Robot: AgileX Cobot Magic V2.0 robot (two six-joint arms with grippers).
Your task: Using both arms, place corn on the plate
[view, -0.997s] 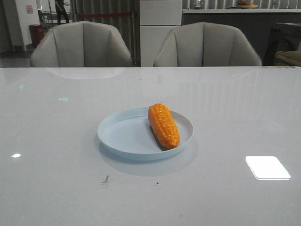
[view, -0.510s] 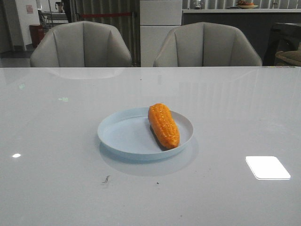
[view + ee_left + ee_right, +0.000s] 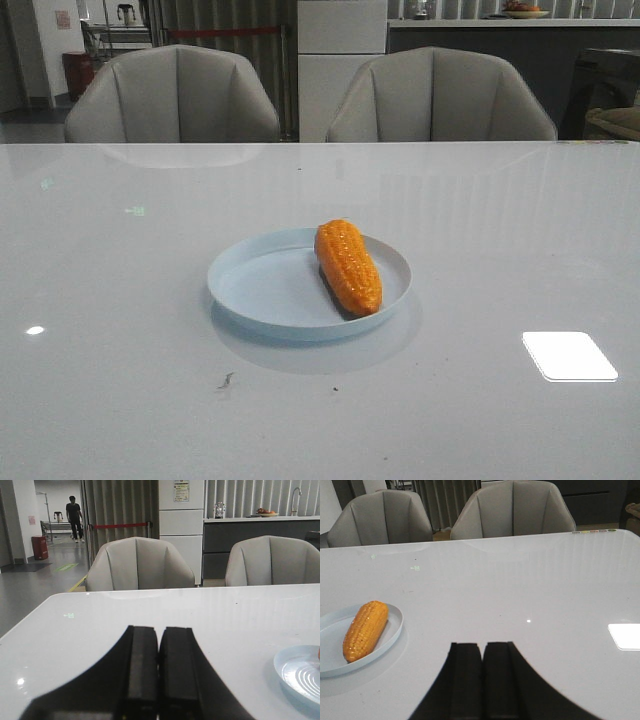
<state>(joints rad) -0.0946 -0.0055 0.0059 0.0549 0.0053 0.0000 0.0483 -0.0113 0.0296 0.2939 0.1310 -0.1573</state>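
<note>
**Orange cob on plate — arms clear, both grippers closed empty**

Orange, tapered corn cob w/ bumpy kernel rows (image 3: 348,266) lies flat inside the round, shallow, pale blue plastic plate (image 3: 250,290), on its right half. Thick end points to far rim, narrow end to near-right rim. Plate sits mid-table on glossy white tabletop (image 3: 120,400). No arm shows in front view.

Step in hand, judged: placement looks done; what's left is parking both arms away from plate. To do that well: keep wrists high and apart from plate rim, no sweep across the plate, since the light plastic would likely skid on the slick top and the cob could roll off its right side. Narrow end is close to rim, so any nudge from the right matters most.

Left gripper (image 3: 159,672): black fingers pressed together, nothing between them. Plate edge shows only at the side of the left wrist view, well apart from the fingers; cob is barely a sliver at the frame edge there, can't read it properly.

Right gripper (image 3: 482,680): fingers also clamped together, empty. Cob and plate sit well off to one side of it, bare table between, no contact.

Two grey padded chairs (image 3: 175,95) behind far table edge; bright window reflection (image 3: 568,356) on tabletop near right. Not in the way.
</note>
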